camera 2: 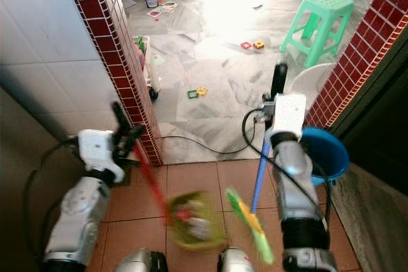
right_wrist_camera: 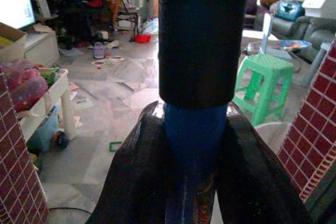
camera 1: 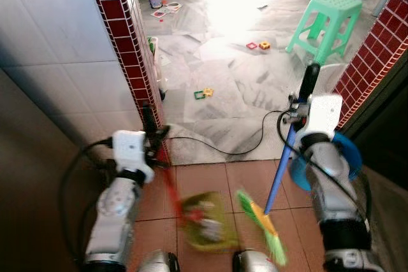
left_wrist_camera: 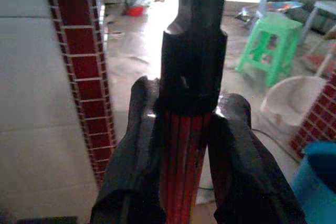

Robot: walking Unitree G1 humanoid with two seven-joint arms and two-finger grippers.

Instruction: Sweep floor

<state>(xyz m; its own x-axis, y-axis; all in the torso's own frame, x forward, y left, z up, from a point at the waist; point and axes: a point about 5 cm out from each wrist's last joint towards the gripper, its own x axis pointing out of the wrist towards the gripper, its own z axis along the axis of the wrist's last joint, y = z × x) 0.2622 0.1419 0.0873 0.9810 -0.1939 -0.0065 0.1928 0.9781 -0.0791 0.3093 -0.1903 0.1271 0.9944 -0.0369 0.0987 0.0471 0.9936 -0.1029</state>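
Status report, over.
Left pincer shut on red dustpan handle. Right pincer shut on blue broom handle. Black cable, toy pieces on floor ahead.

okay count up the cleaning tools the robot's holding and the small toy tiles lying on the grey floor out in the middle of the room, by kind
Broom, in the right gripper: 1
Dustpan, red handle in the left gripper: 1
Small toy tiles in the open: 4, one pair near the green stool, one pair nearer the doorway
Total: 6
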